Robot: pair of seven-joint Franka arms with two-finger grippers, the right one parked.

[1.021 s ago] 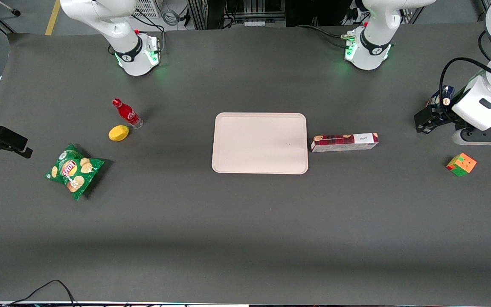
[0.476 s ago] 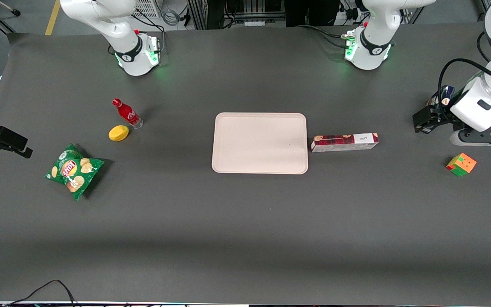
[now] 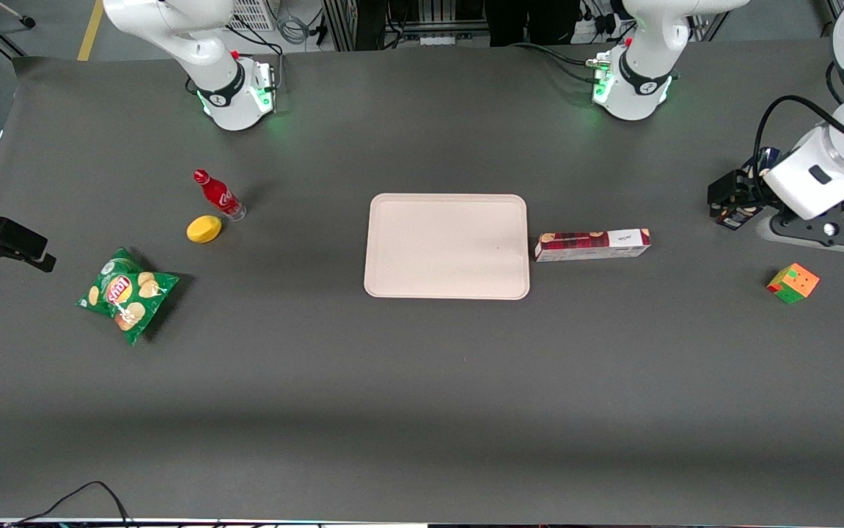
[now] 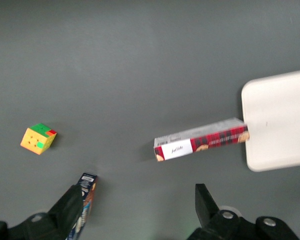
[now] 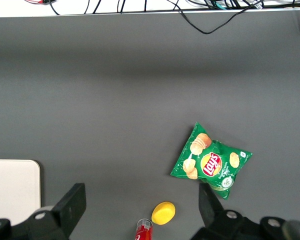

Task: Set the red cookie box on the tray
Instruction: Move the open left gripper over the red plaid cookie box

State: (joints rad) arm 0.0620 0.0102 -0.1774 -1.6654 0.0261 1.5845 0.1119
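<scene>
The red cookie box [image 3: 592,244] [image 4: 202,142] lies flat on the grey table, one end almost touching the short edge of the pale beige tray [image 3: 447,246] [image 4: 280,120]. Nothing rests on the tray. My left gripper [image 3: 724,198] [image 4: 137,192] hovers toward the working arm's end of the table, well away from the cookie box. It is open, and mostly bare table shows between its fingers.
A dark blue snack box [image 4: 86,192] [image 3: 743,214] lies under the gripper, beside one finger. A colour cube [image 3: 793,283] [image 4: 38,138] sits nearer the front camera. Toward the parked arm's end are a cola bottle [image 3: 218,195], a lemon [image 3: 204,229] and a green chips bag [image 3: 127,293].
The left arm's wrist has turned slightly but hardly shifted. The cookie box and the tray have not moved.
</scene>
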